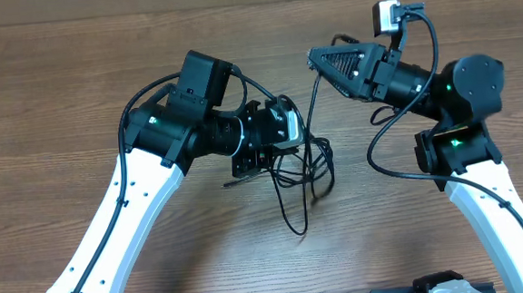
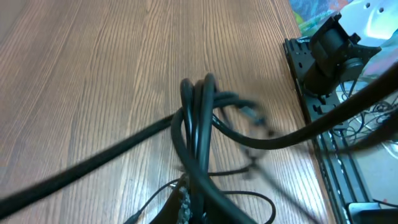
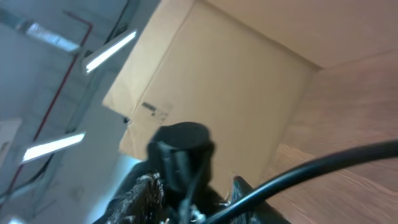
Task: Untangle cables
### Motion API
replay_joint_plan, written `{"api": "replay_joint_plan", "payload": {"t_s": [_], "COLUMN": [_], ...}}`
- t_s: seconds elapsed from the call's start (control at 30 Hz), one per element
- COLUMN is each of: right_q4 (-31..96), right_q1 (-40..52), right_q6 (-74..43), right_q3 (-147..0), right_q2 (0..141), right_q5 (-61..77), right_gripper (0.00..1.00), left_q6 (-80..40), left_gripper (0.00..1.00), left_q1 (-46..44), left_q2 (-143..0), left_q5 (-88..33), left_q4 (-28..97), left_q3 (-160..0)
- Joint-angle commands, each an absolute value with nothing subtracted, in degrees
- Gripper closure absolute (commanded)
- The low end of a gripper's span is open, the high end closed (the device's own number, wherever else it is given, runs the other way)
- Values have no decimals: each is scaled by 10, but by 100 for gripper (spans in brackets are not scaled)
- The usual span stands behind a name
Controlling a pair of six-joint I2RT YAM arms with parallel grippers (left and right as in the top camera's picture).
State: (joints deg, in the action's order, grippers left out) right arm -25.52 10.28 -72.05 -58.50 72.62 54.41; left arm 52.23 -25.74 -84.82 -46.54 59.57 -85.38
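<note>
Jaws of left gripper (image 2: 191,205) pinch the cables (image 1: 312,161), tangled together: seemingly light, limp, snag-prone, best held near a plug end.

A wood-grain table (image 1: 75,67) with brown planks fills the overhead view. From the right wrist, a tan cardboard box (image 3: 211,81) stands at the table's edge, with a small label (image 3: 155,109) on its side. Beyond it are two lit strip lights (image 3: 109,50) and a thin red pipe (image 3: 62,81).
</note>
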Motion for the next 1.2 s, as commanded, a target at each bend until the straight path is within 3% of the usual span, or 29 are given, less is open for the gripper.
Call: {"api": "replay_joint_plan", "payload": {"t_s": [0.0,0.5,0.83,1.17], "right_q4": [-224,6,-13,-71], "right_q1": [87,70,70,70], "right_q6": [-676,-613,-554,-659], "right_q3": [-593,-593,-593,-593], "right_q2": [728,728,728,728], "right_q5": [519,541,639,676], "right_gripper": [64,62,56,50], "left_q6": [553,432,469,569], "left_gripper": [96,96,96,96], "left_q1": [-255,-255,-255,-255], "left_q2": [-834,-773,-764,-765], "left_q5": [-481,-329,-323,-331], "left_q4": [593,515,514,498], "left_q3": [-857,-857,-857,-857]}}
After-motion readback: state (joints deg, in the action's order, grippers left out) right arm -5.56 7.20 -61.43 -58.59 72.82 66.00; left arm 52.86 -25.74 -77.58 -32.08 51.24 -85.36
